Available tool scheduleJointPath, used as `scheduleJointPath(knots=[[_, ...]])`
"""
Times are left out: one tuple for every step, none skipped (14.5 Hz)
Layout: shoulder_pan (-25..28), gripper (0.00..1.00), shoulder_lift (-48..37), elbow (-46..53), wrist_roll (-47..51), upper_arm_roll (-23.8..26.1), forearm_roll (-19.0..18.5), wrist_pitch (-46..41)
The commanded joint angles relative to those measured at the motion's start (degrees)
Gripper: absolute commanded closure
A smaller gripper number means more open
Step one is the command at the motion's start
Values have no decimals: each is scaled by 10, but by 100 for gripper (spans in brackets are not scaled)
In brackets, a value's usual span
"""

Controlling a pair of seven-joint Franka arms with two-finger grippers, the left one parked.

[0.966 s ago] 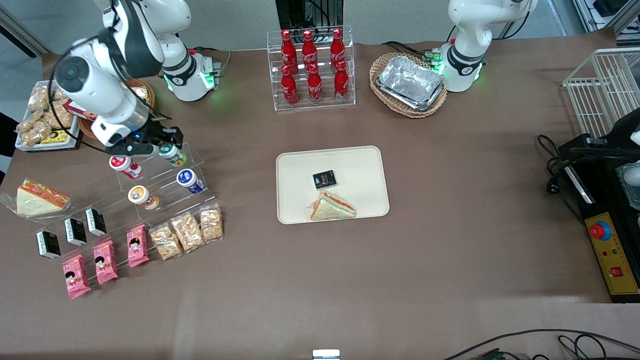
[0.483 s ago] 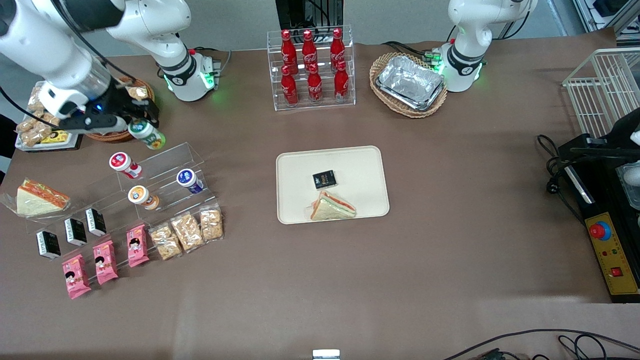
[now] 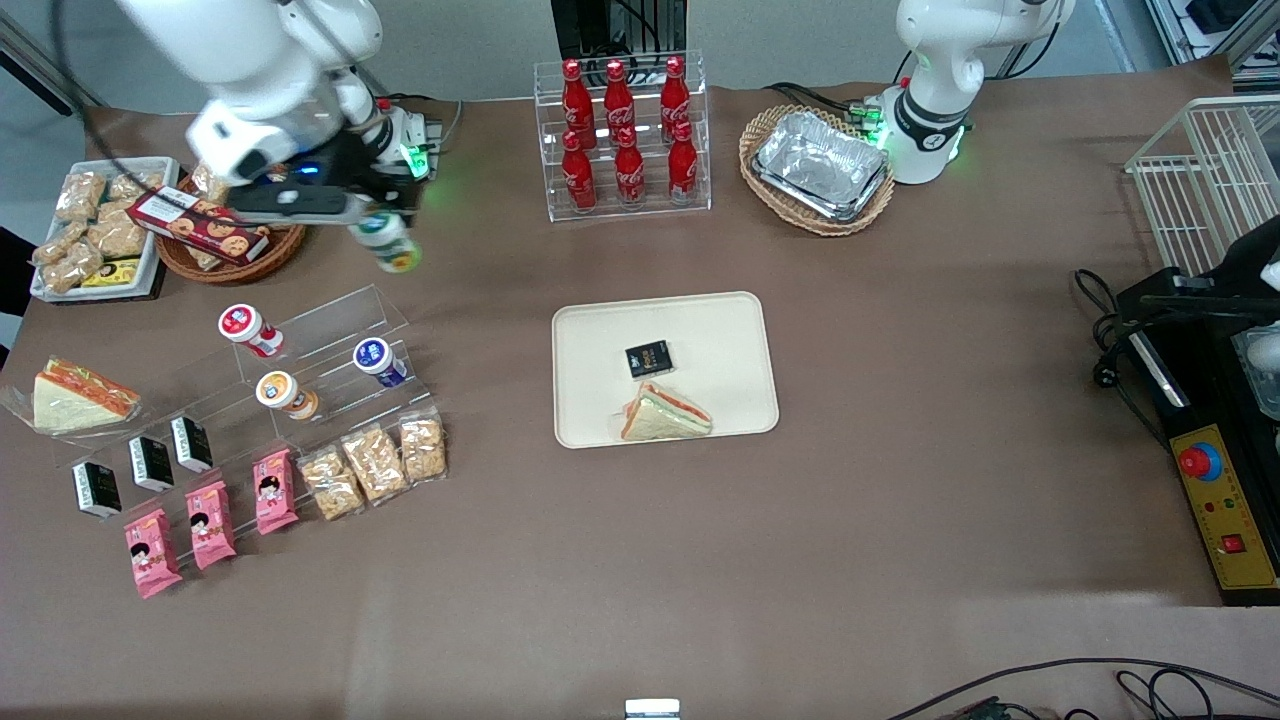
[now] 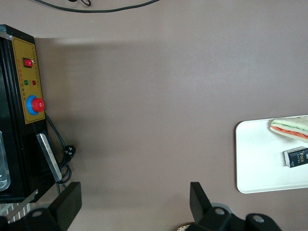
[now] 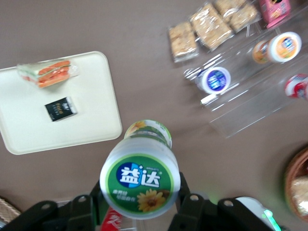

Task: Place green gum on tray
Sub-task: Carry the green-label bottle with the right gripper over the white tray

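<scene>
Clamped between the 2 fingers of the right arm's gripper, the green gum hangs in the air above bare worktop, lid toward the wrist camera and body pinched on both sides. The risk from here is a slip or a bad landing: the canister is smooth and round, held only by 2 narrow contacts, so a fast swing could let it twist or drop short of the tray, and a careless release could set it down on the sandwich or the small black packet already lying there, where it would likely topple and roll. Bare tray surface remains around those 2 items, which looks the safer target. Nearest the front camera lie pink snack packs and cracker bags, then the clear stepped shelf with the red-lidded canister, orange-lidded canister and blue-lidded canister, all well apart from the fingers. The gripper is higher and farther back, the arm reaching across with its wrist pointing down, the tray still some way from the fingers toward the parked arm's end. Farthest stands the rack of cola bottles.
</scene>
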Motion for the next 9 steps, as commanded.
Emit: scheduleJointPath(knots=[[-2,74,96,65,104,64,17,2],[-2,74,112,63,123,81,24,29],[-2,74,131,58,144,95,26,54],[4,74,152,56,164,104,25,77],[17,74,169,48,178,106,23,102],[31,74,181,33,188,106,21,135],[41,74,190,13,199,106,19,171],[43,74,200,-9,205,106,17,207],[49,74,211,-26,206,106,17,238]])
